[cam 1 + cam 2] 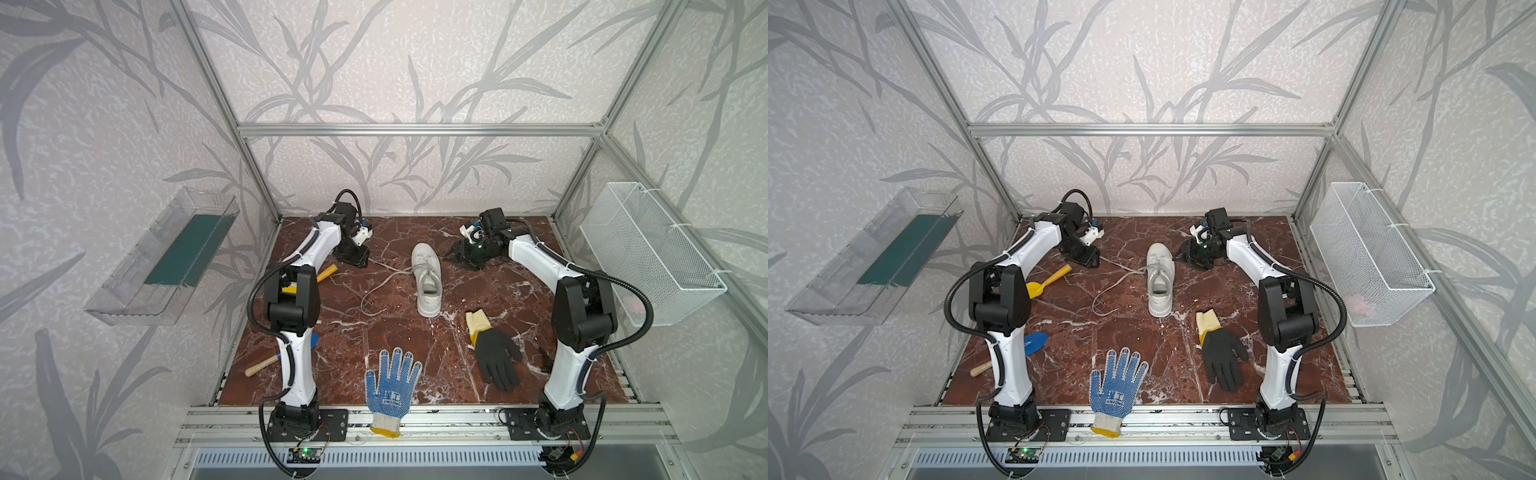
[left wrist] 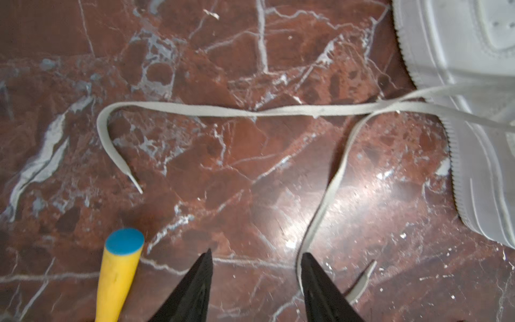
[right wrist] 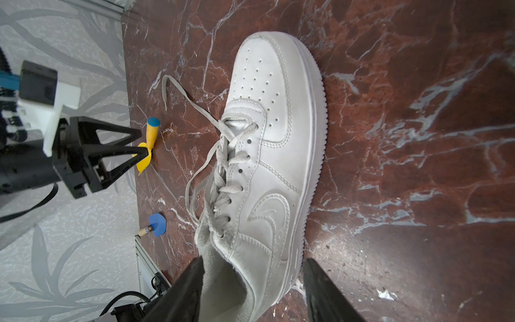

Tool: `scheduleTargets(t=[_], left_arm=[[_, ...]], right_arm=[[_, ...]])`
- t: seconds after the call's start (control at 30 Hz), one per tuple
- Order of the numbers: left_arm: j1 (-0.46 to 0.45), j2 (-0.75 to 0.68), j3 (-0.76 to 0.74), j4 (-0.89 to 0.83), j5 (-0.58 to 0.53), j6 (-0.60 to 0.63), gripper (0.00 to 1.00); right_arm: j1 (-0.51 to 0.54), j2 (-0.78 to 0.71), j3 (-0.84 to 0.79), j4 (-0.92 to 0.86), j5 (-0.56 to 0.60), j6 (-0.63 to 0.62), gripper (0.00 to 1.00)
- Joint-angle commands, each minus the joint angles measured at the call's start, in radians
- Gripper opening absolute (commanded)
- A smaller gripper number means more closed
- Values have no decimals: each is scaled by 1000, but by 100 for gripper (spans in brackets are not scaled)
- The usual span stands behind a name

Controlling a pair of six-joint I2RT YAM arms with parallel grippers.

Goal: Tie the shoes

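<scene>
A white shoe (image 1: 428, 282) (image 1: 1160, 282) stands on the marble table (image 1: 415, 365), toe toward the back wall. Its untied laces (image 1: 382, 286) (image 2: 223, 111) trail out to its left. My left gripper (image 2: 257, 253) (image 1: 360, 259) hangs low over the table left of the shoe, open, with bare table between its fingers. One lace runs along the inner edge of one of its fingers (image 2: 320, 290) and passes under it. My right gripper (image 3: 254, 259) (image 1: 455, 251) is open just right of the toe and holds nothing. In the right wrist view the shoe's heel end (image 3: 228, 278) shows between its fingers.
A yellow scoop (image 1: 326, 273) (image 2: 119, 273) lies close beside my left gripper. A blue trowel (image 1: 1036, 343) lies by the left arm. A blue-dotted glove (image 1: 390, 382) and a black glove (image 1: 494, 357) lie at the front. A wire basket (image 1: 652, 253) and a clear tray (image 1: 166, 257) hang on the side walls.
</scene>
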Motion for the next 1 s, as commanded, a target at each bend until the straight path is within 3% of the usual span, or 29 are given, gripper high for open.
scheduleTargets(t=[0.0, 0.23, 0.47, 0.97], left_arm=[[-21, -129, -96, 67, -127, -88, 53], [-124, -219, -300, 127, -208, -228, 49], [-178, -234, -426, 184, -208, -311, 46], [-199, -208, -513, 210, -269, -378, 37]], right_arm=[[-5, -33, -16, -13, 4, -19, 58], [-5, -80, -90, 42, -2, -7, 58], [-5, -138, -161, 46, -1, -25, 58], [-9, -144, -159, 12, -37, -57, 58]])
